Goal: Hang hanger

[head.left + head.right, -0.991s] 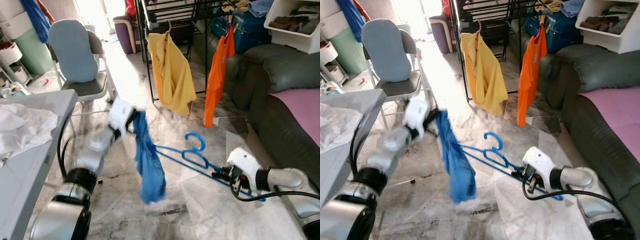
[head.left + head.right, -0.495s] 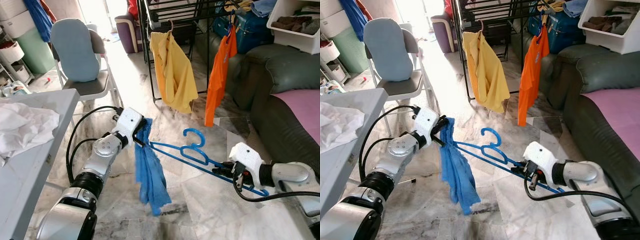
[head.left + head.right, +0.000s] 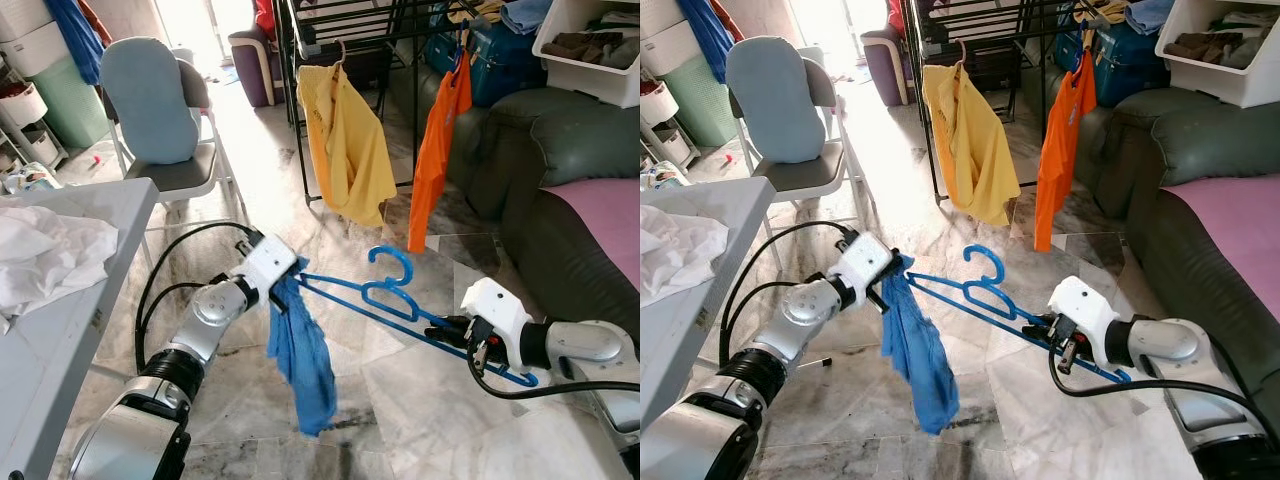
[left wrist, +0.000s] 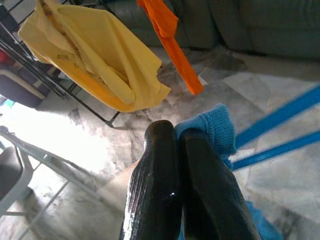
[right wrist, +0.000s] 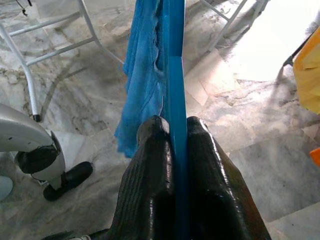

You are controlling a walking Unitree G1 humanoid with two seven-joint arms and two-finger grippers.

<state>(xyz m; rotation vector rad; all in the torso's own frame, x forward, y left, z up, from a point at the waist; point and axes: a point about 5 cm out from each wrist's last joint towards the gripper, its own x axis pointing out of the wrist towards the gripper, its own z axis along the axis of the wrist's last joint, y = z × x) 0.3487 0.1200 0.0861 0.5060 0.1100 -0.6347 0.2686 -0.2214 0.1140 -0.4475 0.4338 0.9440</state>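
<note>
- We see the right gripper (image 3: 462, 333) clamped tight on one end of the blue hanger (image 3: 375, 300), held low over the marble floor (image 3: 400, 400).
- Left gripper (image 3: 290, 285) pinched closed on the blue cloth (image 3: 298, 355) at the hanger's other end; cloth hangs down.
- Table (image 3: 60, 330) with white cloth (image 3: 45, 255) at our left.
- Farther: black rack (image 3: 350, 25) holding yellow shirt (image 3: 345, 140), orange shirt (image 3: 438, 140); chair (image 3: 150, 110); sofa (image 3: 560, 180).

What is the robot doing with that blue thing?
The robot is putting a blue cloth on a blue hanger. Its right gripper is shut on one end of the hanger, and its left gripper pinches the cloth at the other end. Most of the cloth droops toward the floor. The drying rack with a yellow shirt stands ahead.
</note>
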